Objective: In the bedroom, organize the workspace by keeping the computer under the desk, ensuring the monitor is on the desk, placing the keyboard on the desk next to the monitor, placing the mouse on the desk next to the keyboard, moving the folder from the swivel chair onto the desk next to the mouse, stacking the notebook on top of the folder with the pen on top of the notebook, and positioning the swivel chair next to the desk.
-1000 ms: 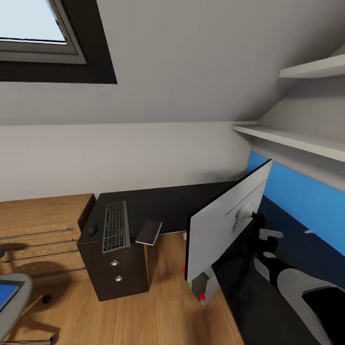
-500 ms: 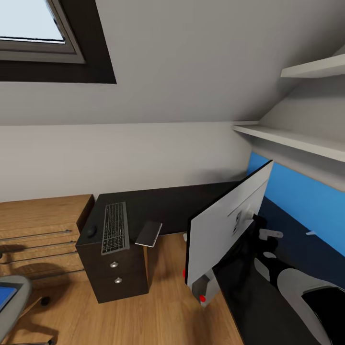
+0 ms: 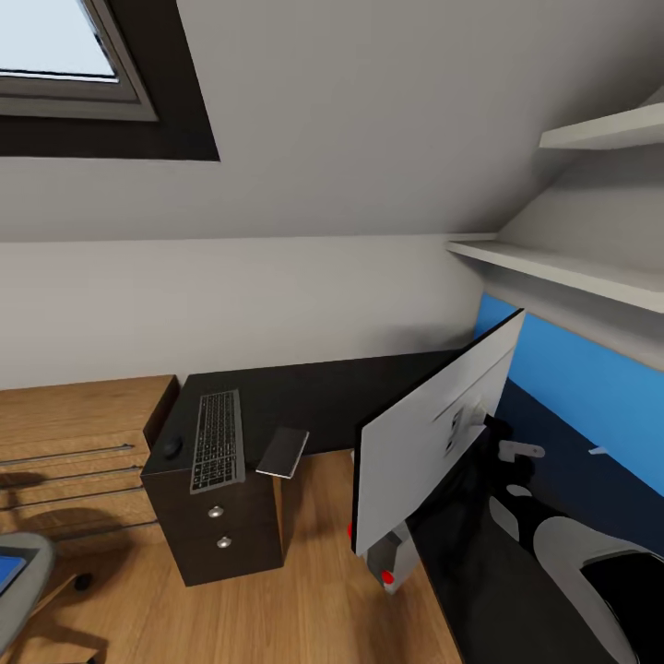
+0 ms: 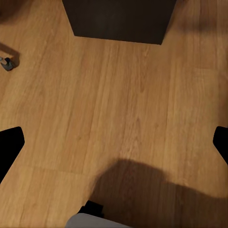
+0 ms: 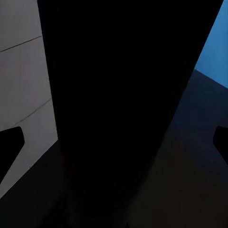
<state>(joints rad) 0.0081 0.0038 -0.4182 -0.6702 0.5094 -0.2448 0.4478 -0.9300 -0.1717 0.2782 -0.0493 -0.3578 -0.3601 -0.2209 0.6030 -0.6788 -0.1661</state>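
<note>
The monitor (image 3: 429, 438) shows its pale back and leans over the black desk (image 3: 323, 397). The keyboard (image 3: 219, 441) lies on the desk's left wing with the mouse (image 3: 171, 446) beside it. The notebook (image 3: 283, 452) overhangs the desk edge. The grey computer (image 3: 392, 558) stands on the floor under the monitor. At the lower left are the swivel chair (image 3: 26, 576) and a corner of the blue folder (image 3: 7, 572). My right gripper (image 5: 114, 142) is open close to a black surface. My left gripper (image 4: 114, 142) hangs open over the floor. I cannot make out the pen.
Light-wood low shelving (image 3: 74, 443) stands left of the desk's drawer unit (image 3: 221, 535). White wall shelves (image 3: 563, 267) and a blue wall panel (image 3: 590, 378) line the right side. A sloped ceiling with a skylight (image 3: 55, 55) is overhead. A chair castor (image 4: 7, 61) rests on the wood floor.
The whole head view has drifted a little, so the desk, keyboard and chair sit slightly further left in the picture. No object has moved by itself.
</note>
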